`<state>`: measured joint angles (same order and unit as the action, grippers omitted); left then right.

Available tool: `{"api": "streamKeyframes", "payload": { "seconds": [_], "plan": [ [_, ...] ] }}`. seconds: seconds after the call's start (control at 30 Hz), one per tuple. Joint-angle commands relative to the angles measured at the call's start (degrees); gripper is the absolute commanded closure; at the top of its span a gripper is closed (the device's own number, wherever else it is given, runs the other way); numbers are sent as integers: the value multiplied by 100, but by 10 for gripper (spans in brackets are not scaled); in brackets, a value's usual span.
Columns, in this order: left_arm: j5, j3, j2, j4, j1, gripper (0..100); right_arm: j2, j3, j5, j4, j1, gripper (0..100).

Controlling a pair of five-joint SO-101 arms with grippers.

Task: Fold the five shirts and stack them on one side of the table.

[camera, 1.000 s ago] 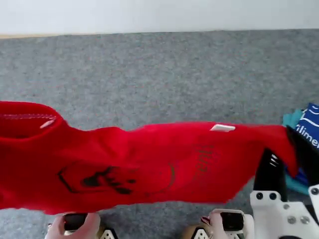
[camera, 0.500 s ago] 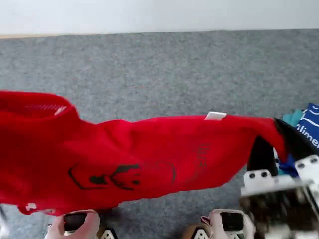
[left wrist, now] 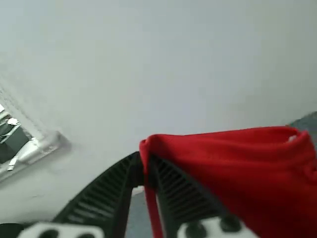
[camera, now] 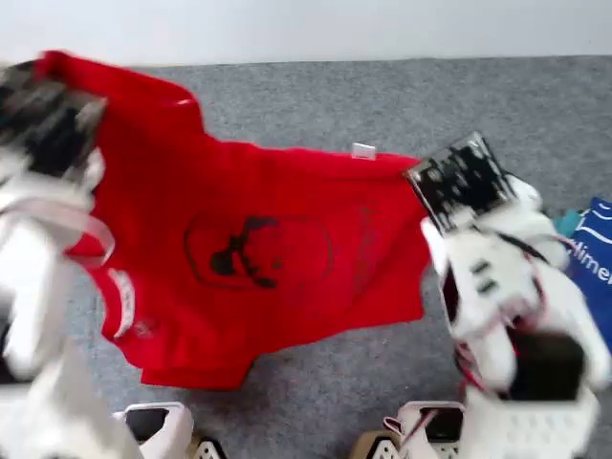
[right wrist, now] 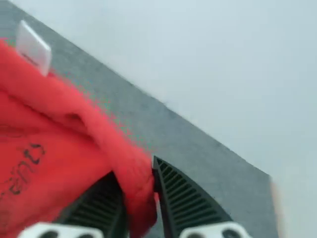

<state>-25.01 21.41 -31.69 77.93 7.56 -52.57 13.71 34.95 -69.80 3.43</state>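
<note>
A red shirt with a black print hangs spread in the air between both arms, above the grey table. My left gripper is shut on the shirt's edge, raised at the far left in the high view. My right gripper is shut on another edge of the red cloth, seen at the shirt's right corner in the high view. A white tag sticks up from the top hem.
Blue and teal folded clothes lie at the table's right edge. A white wall runs behind the table. The arms' bases stand at the near edge.
Both arms have come down and swung toward the back of the table, carrying the red shirt down and away from the near edge. The shirt now hangs more spread, print facing the camera.
</note>
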Motion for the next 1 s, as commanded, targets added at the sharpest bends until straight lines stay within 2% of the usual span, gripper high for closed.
{"api": "streamKeyframes", "payload": {
  "seconds": [0.0, 0.23, 0.4, 0.6, 0.97],
  "plan": [
    [246, -1314, -9, -1284, -211, 997, -66, 1029, 79, 1314, 101, 987],
    [492, -3908, -9, -4360, -237, 997, 268, 2673, 308, 3503, 75, 988],
    [484, -4998, 0, -5670, -237, 997, 1279, 2532, 290, 4251, -13, 988],
    [501, -4892, 826, -6295, -229, 997, 2589, 1776, 290, 4629, -31, 988],
    [510, -2563, 3437, -6303, -202, 997, 4919, -519, 290, 4593, -22, 988]
  ]
}}
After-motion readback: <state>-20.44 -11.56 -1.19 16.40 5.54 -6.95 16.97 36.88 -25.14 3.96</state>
